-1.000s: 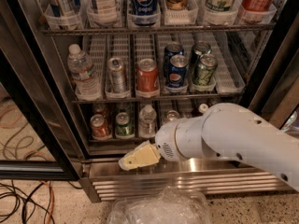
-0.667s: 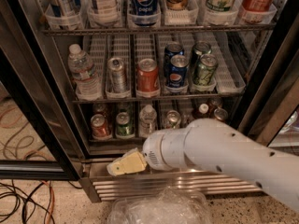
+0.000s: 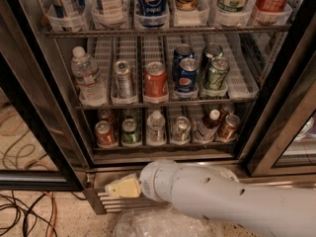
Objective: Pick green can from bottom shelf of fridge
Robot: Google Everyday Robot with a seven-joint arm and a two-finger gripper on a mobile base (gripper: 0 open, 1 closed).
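The fridge (image 3: 34, 107) stands open in front of me. The green can (image 3: 131, 132) stands on the bottom shelf (image 3: 163, 146), second lane from the left, between a red can (image 3: 104, 134) and a small water bottle (image 3: 156, 127). My gripper (image 3: 122, 187), pale yellow at the end of a white arm (image 3: 222, 196), points left in front of the steel base grille (image 3: 98, 201). It is below the bottom shelf and slightly left of the green can, touching nothing.
Further right on the bottom shelf are a patterned can (image 3: 181, 128), a small bottle (image 3: 206, 126) and a brown can (image 3: 229, 126). The rack above holds a water bottle (image 3: 88, 78) and several cans. A clear plastic bag (image 3: 158, 223) and cables (image 3: 19, 211) lie on the floor.
My arm has swung left and down. The gripper dropped from just under the bottom shelf's front to the base grille, uncovering the right-hand items of the bottom shelf.
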